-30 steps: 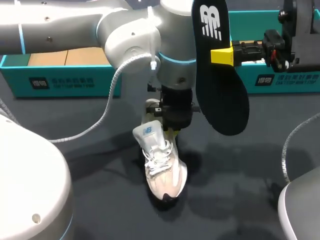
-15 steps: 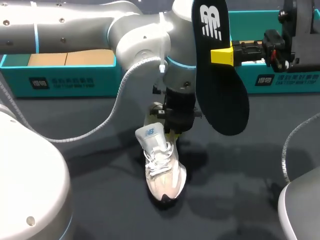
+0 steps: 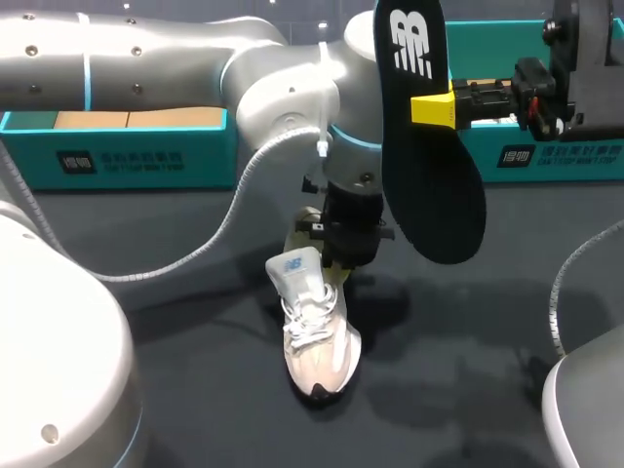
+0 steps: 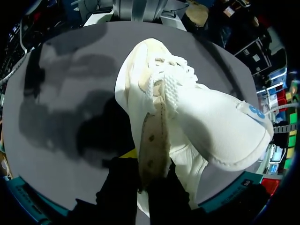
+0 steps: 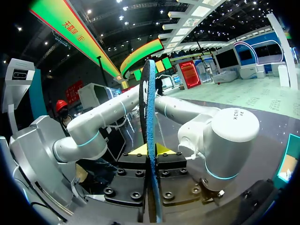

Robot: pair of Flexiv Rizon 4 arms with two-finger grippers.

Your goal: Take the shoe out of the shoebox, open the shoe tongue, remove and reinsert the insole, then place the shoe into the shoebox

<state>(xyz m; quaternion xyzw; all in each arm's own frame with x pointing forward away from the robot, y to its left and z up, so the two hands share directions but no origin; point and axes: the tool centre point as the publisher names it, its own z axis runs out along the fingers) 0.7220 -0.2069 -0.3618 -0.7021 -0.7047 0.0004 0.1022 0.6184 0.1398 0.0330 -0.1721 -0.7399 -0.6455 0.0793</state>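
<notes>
We log: left gripper (image 4: 151, 161) pinches the white lace-up sneaker (image 3: 314, 327) at its collar; right gripper (image 5: 151, 151) clamps the black foam insole (image 3: 434, 185) aloft.

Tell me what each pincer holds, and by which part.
Right pincer grips the black insole by its side edge. Left pincer clamps the white shoe by the side wall of its opening.

Robot workstation, of the laboratory or demonstration kind. My two silver-white jointed robot arms, left (image 3: 146, 58) and right (image 3: 590, 405), each trailing a grey ribbed cable (image 3: 224, 229), work over a dark grey matte table (image 3: 468, 390). Two long teal cardboard boxes (image 3: 136, 156) (image 3: 561, 151) line its far edge.
</notes>
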